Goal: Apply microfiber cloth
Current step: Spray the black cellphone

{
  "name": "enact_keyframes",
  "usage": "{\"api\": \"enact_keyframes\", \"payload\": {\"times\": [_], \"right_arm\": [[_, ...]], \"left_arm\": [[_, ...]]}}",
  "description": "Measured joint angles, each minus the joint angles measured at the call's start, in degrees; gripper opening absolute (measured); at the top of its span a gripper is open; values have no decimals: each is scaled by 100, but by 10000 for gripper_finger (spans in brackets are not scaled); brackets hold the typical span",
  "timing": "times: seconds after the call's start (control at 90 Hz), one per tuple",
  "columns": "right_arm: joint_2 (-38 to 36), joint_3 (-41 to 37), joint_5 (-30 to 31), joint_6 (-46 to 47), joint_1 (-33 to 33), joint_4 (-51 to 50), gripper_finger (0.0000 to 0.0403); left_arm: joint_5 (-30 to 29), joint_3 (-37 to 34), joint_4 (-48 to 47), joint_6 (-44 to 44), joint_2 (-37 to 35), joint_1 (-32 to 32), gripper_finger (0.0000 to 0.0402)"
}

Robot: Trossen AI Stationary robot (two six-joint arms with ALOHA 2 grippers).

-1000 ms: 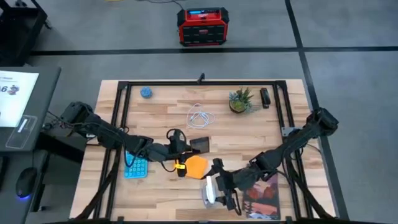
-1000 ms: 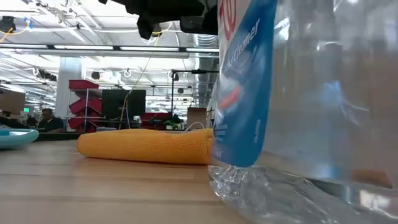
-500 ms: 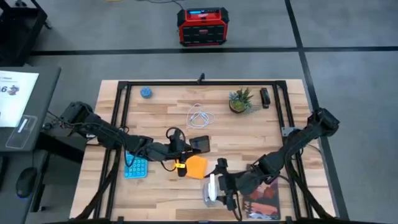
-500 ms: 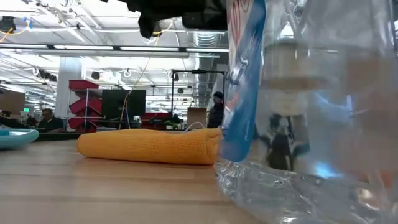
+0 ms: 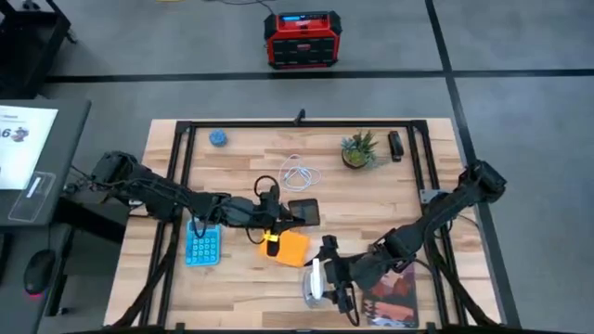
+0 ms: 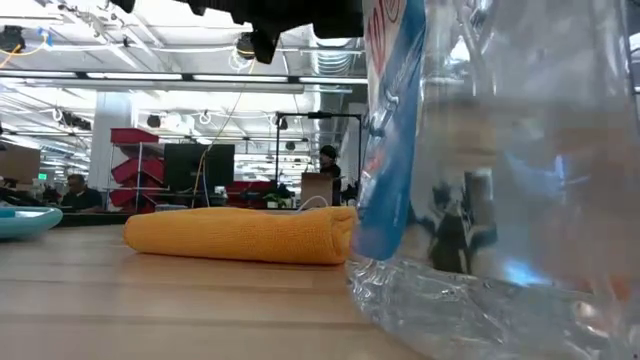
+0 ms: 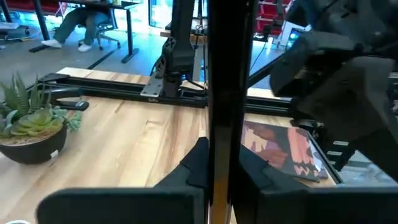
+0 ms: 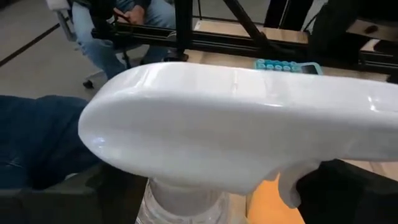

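The orange microfiber cloth lies folded and flat on the table's middle. Just beyond its far edge my left gripper is shut on a black smartphone. The left wrist view shows the phone edge-on as a dark upright bar. Near the front edge my right gripper is shut on a clear spray bottle with a white spray head. The bottle stands on the table to the right of the cloth. My left gripper pinches the smartphone between its two fingers, coming level from the table's left. The phone stands on edge between them and reaches out past the fingertips toward the right. Whether it touches the table I cannot tell. My right gripper holds the spray bottle just under the white head, at its neck, coming level from the table's right. The head hides the place of contact. The bottle stands upright with its base on the table.
A blue calculator lies left of the cloth and a dark reddish book at the front right. Farther back are a white cable, a potted plant and a blue ball. A black frame rims the table.
My left gripper has gone a little toward the table's right and far side with the smartphone, which has turned about. My right gripper has shifted slightly toward the right, and the bottle has turned and come more upright. The cloth has stayed put.
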Motion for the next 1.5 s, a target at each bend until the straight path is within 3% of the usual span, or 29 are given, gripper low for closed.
{"api": "enact_keyframes", "payload": {"times": [0.1,0.311,0.4,0.489,0.767,0.956,1.144,1.256,1.5], "right_arm": [[3,0,-12,36,0,10,293],[2,0,-44,291,7,-38,186],[-2,11,-31,285,27,-95,168],[-7,15,6,261,58,-163,178],[-20,4,48,507,189,-412,270],[-28,15,20,762,272,-687,280],[-26,15,16,927,278,-938,281],[-38,17,0,1038,269,-1150,282],[-494,-33,251,1237,286,-1935,282]], "left_arm": [[29,0,-5,-34,92,-4,15],[17,1,48,-156,338,-7,15],[-24,0,9,-165,345,-7,15],[-28,0,17,-165,336,-7,15],[-101,3,-554,-308,336,-124,15],[-190,4,-1608,-643,337,-472,15],[-900,-13,-2580,-1042,358,-846,15],[-960,-373,-2421,-1279,360,-903,15],[-966,-1430,-1076,-1846,367,-960,15]]}}
